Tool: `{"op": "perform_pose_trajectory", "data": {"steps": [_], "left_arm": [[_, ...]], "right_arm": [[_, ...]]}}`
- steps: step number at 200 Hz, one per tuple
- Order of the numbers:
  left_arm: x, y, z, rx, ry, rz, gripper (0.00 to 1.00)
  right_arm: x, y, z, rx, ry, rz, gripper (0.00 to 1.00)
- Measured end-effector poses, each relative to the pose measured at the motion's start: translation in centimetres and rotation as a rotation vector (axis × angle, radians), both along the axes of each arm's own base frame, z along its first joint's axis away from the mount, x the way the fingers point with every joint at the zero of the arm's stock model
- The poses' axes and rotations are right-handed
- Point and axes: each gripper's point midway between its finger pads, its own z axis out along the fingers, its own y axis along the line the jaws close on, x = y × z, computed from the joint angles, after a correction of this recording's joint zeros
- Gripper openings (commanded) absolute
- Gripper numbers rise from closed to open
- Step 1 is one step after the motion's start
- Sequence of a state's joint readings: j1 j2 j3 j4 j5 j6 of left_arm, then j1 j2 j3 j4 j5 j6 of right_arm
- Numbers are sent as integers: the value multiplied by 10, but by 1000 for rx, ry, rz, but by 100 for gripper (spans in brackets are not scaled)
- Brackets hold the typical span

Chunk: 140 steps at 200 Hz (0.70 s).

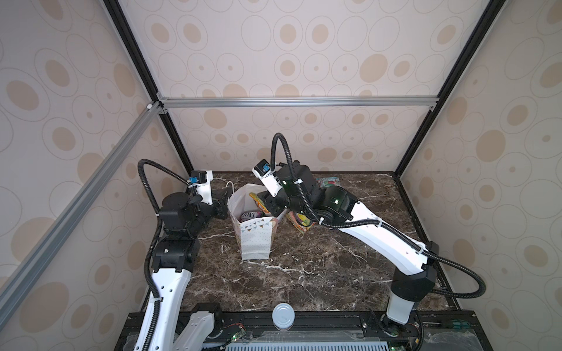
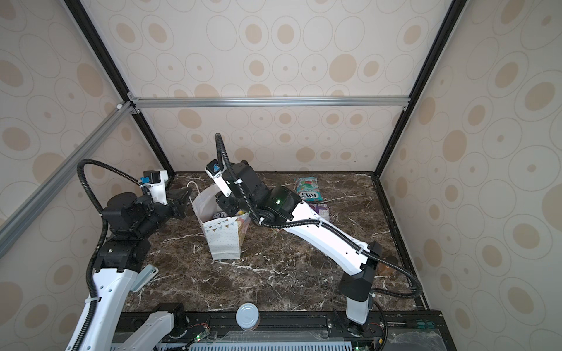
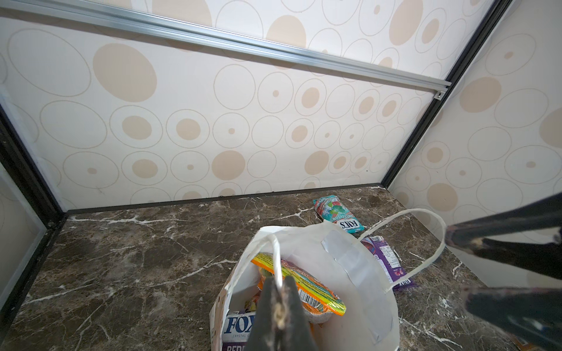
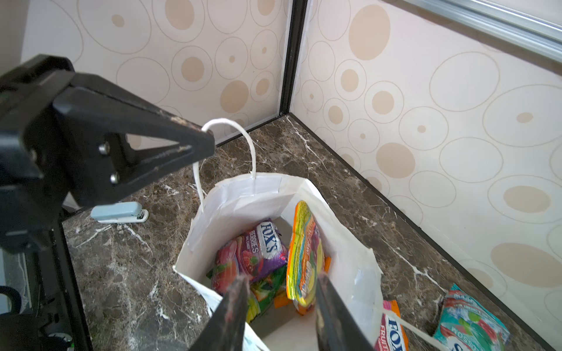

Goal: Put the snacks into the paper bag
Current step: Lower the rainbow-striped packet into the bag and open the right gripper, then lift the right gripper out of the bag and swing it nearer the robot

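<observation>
Because the left gripper [image 3: 278, 287] was clamped tight on one cord handle [image 3: 275, 252] of the paper bag [image 1: 255, 240], at about ten o'clock of its mouth in a top view, the bag's upright stance seemed to depend on that pinch. A slip or a sideways tug could have tipped it and spilled what was inside.

The right gripper [image 4: 282, 277] hung over the mouth, reaching in from about three o'clock. Its jaws were parted and held nothing, and the orange packet [image 4: 302, 252] stood on edge below them against the bag wall. A careless withdrawal that caught that packet or the rim might have dragged it out or crumpled the paper.

A berries packet [image 4: 261, 246] lay deeper inside. On the table, the teal packet [image 2: 307, 189] lay near two o'clock of the bag and a loose purple packet [image 2: 322, 211] nearer three. The right forearm, passing high above the purple one, was well clear of it.
</observation>
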State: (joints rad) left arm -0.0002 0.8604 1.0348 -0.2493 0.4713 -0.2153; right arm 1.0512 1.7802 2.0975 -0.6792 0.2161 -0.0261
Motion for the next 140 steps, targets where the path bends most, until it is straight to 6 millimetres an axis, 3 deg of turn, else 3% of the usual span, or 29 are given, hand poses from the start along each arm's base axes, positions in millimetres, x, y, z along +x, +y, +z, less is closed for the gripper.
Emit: {"op": "perform_pose_trajectory", "data": {"steps": [71,112,140], "left_arm": [[-1,2,2,1,-8,12,0],[1,7,0,6,-5,43,0],[3,10,-2,8,-6,59,0]], "right_arm": [[-18,-64,18,71,-58,-90,39],[-19,-125,2,131,-27,-203,39],[-18,-169,-20,162,8,-303,39]]}}
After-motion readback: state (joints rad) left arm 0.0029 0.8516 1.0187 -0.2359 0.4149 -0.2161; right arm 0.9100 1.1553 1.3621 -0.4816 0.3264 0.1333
